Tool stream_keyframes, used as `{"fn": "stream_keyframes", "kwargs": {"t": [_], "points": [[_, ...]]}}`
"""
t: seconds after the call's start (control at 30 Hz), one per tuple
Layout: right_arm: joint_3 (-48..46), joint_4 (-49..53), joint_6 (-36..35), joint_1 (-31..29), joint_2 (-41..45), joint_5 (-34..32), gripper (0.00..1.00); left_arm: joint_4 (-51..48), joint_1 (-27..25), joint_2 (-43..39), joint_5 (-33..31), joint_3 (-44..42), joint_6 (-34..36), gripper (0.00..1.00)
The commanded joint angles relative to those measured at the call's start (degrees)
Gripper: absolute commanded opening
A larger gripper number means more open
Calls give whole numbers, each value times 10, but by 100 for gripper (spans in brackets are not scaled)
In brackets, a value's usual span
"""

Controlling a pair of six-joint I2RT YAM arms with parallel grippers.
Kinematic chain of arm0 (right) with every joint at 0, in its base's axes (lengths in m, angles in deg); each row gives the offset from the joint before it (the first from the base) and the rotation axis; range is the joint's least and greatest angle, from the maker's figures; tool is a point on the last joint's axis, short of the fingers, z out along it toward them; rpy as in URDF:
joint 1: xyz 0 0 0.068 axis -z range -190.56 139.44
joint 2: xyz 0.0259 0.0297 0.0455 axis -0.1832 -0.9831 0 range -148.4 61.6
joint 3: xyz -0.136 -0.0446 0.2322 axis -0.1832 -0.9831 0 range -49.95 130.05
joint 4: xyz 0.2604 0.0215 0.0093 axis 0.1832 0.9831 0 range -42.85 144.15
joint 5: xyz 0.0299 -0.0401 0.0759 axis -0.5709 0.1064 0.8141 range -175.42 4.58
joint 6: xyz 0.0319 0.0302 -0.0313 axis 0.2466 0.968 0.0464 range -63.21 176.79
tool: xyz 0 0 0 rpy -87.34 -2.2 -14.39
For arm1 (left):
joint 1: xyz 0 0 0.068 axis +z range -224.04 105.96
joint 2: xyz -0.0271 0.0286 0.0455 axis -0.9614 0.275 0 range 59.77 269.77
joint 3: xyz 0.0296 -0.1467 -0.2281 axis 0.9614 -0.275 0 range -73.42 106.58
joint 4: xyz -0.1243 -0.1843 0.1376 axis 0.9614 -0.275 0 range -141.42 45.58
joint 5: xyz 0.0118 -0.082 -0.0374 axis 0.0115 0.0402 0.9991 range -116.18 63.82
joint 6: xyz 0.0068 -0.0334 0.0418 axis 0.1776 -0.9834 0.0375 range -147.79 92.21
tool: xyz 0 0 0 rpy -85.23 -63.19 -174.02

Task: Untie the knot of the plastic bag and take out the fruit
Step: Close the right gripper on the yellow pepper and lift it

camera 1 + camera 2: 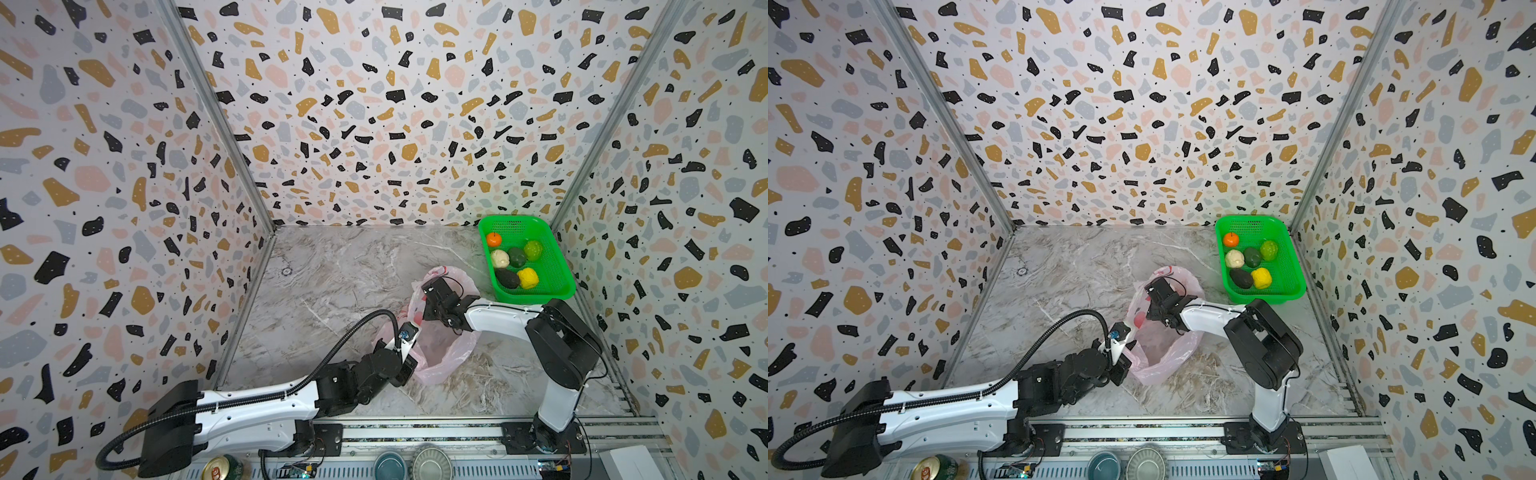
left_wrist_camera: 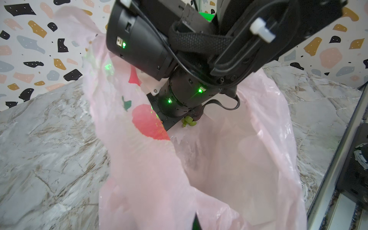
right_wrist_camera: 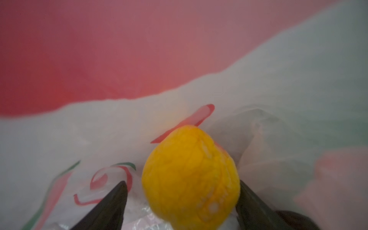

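- The plastic bag (image 1: 444, 353) lies in the middle of the marble worktop (image 1: 332, 270), its mouth gaping open and its pink film crumpled around the ends of both arms
- The left gripper (image 1: 410, 368) is clenched on the bag's near-left rim and holds that edge up off the worktop
- In the left wrist view the film rises close to the lens and hides most of that gripper's tips
- A red printed mark (image 2: 148, 123) shows on the bag wall beside the right arm's wrist
- The right gripper (image 3: 182, 182) reaches in from the right and is down inside the bag, released, its jaws spread wide
- A yellow fruit (image 3: 191, 175) sits between its two dark fingers (image 3: 111, 205), with bag film under and behind it
- One finger stands clear of the fruit with a gap; the other is against it or nearly so, and I cannot tell which
- A small yellow-green lump (image 2: 189, 122) peeks out beneath the right wrist inside the bag; too little shows to say what it is
- A green basket (image 1: 513, 227) stands in the far right corner of the worktop, near the bag's far side
- Six pieces lie in the basket: an orange piece (image 1: 493, 239), a cream piece (image 1: 499, 258), a dark green piece (image 1: 516, 257), a yellow-green piece (image 1: 533, 250), a blackish piece (image 1: 508, 277) and a yellow piece (image 1: 528, 277)
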Motion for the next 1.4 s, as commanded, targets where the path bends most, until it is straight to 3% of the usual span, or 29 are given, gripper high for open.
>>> {"fn": "stream_keyframes", "kwargs": {"t": [0.0, 0.13, 0.57, 1.37], "points": [[11, -19, 8, 1, -5, -33, 85, 22, -2, 3, 10, 17, 8, 0], [8, -39, 4, 1, -18, -53, 81, 22, -1, 4, 14, 18, 8, 0], [7, -43, -11, -4, -10, -52, 53, 20, -1, 7, 2, 15, 6, 0], [-79, 14, 0, -102, 131, -1, 51, 10, -1, 0, -64, 7, -13, 0]]}}
